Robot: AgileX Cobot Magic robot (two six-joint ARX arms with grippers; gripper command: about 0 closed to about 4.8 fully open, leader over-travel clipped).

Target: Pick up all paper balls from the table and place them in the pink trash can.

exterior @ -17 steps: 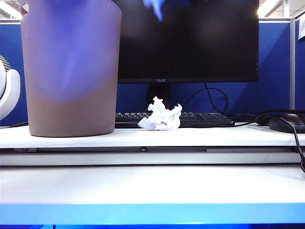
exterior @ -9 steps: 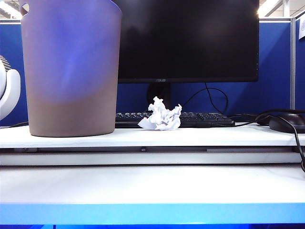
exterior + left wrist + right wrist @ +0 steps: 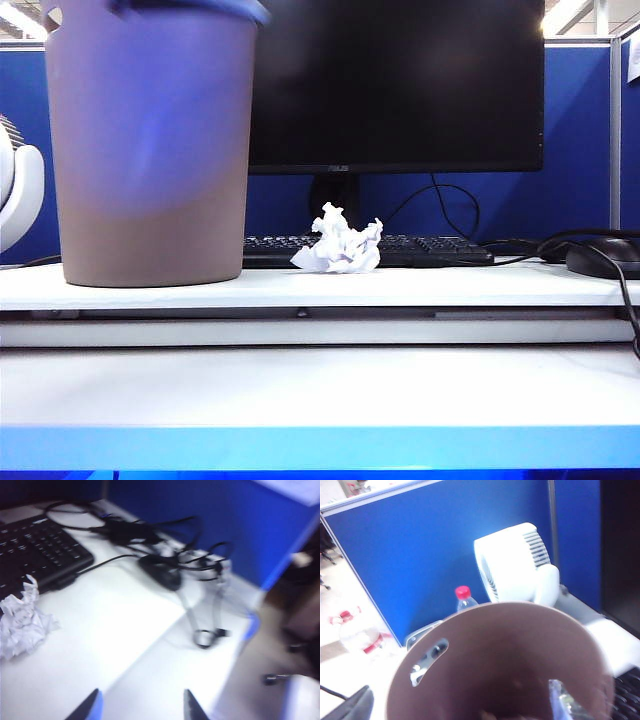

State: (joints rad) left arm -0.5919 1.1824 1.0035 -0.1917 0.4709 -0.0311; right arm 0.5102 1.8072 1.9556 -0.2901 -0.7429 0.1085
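The white spiky paper ball lies on the table in front of the keyboard. In the left wrist view the paper ball sits off to one side of my left gripper. That gripper hovers open above the bare table with nothing between its fingers. The pink trash can stands at the left. My left gripper shows as a blur in front of its rim. From the wrist, the right gripper is open above the can's mouth. A dim tan lump, perhaps the tan paper ball, lies deep inside.
A black monitor, keyboard and mouse with tangled cables stand behind the ball. A white fan is left of the can, with a red-capped bottle near it. Blue partitions back the desk.
The blurred right gripper, seen a second ago high in front of the monitor, left the view, and the left gripper now shows in front of the can's rim. The white paper ball has not moved.
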